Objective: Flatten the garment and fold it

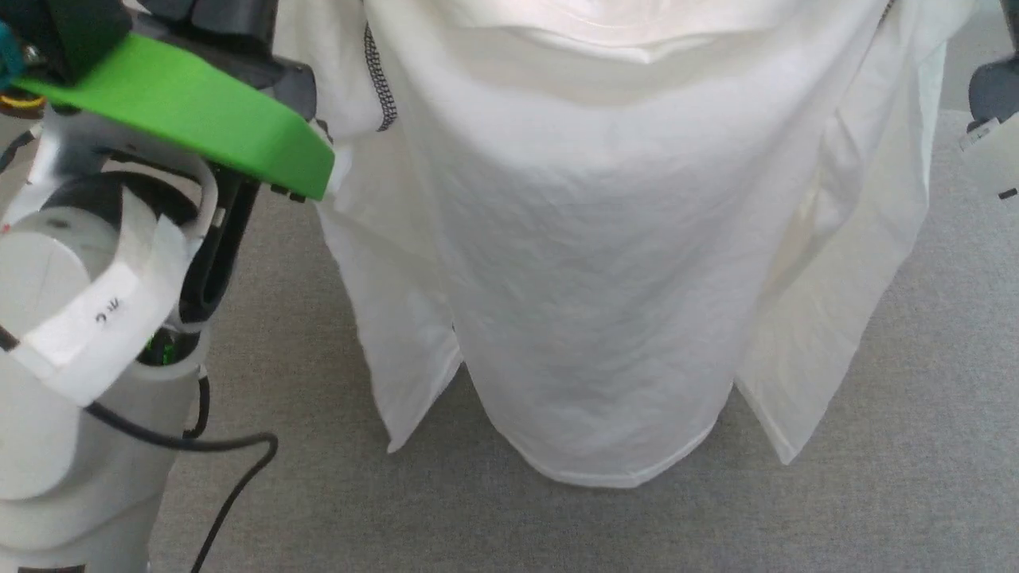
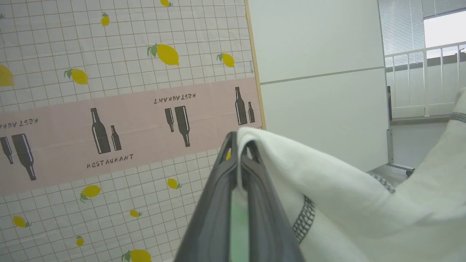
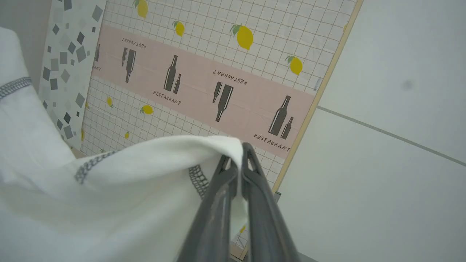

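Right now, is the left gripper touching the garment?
Touching. The left wrist view shows the left gripper shut, white garment pinched between its fingers.

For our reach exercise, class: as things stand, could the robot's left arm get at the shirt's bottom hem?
Probably not: the left end effector is shut on the shirt, holding it up, and the hem hangs well below.

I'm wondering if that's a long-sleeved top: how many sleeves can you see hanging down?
2. One sleeve hangs beside the shirt body on the robot's left, the other sleeve on its right. Neither looks hidden.
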